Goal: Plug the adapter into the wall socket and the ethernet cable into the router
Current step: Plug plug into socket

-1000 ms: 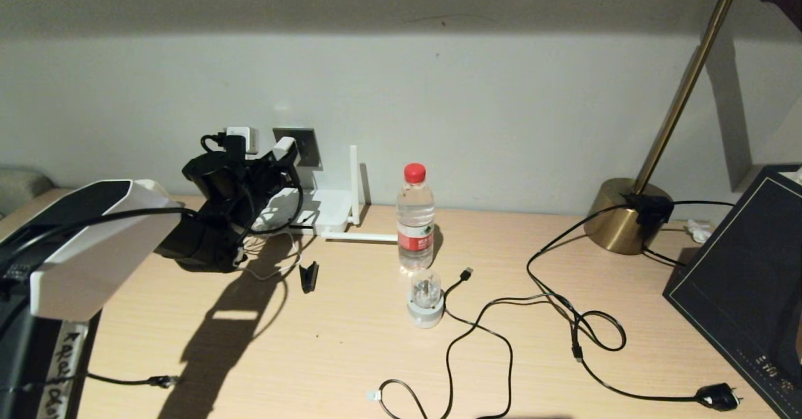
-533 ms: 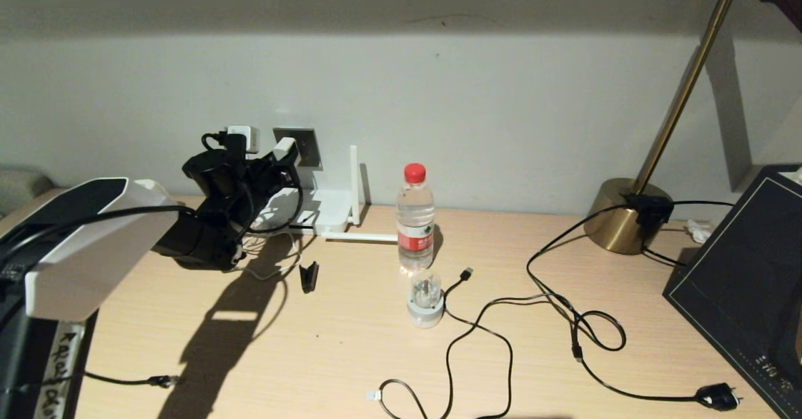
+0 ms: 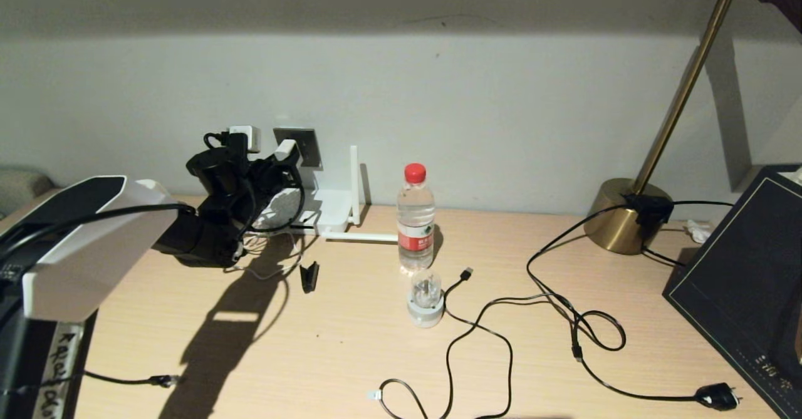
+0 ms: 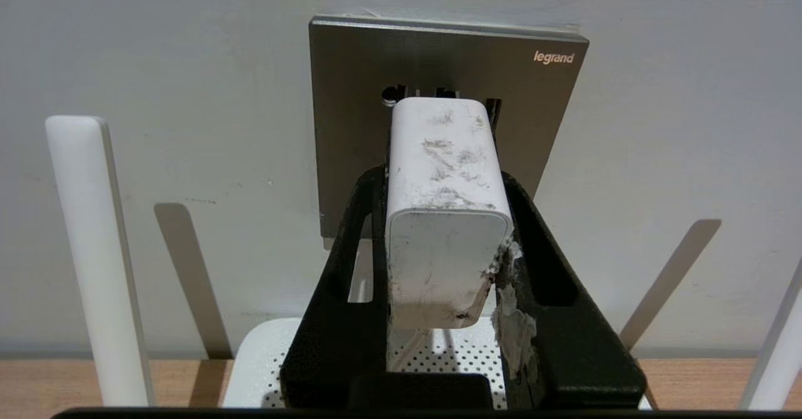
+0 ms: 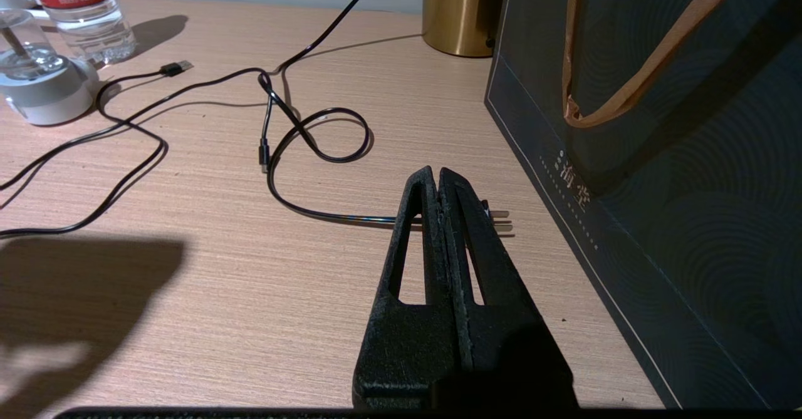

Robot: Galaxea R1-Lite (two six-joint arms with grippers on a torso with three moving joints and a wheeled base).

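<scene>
At the wall plate, the adapter (image 4: 446, 206) sits nose-first against the wall socket (image 4: 351, 124), its front end meeting the dark plug holes; how deep it is seated cannot be told. Left gripper (image 4: 442, 218) pinches it across its two long sides, near the rear half. Judgement: light, rigid block with smooth plastic, likely to slip or twist if held by the corners, so the flat sides are the right hold. Appearance: white, rounded edges, scuffed grey on top and rear face. Below it lies the router (image 4: 250, 369), perforated top, white antennas upright on either side. The ethernet cable (image 3: 125, 380) lies near the desk's front edge, not plugged. Right gripper (image 5: 438, 184) hangs pressed together, empty, over the desk by a dark bag (image 5: 677, 187).
</scene>
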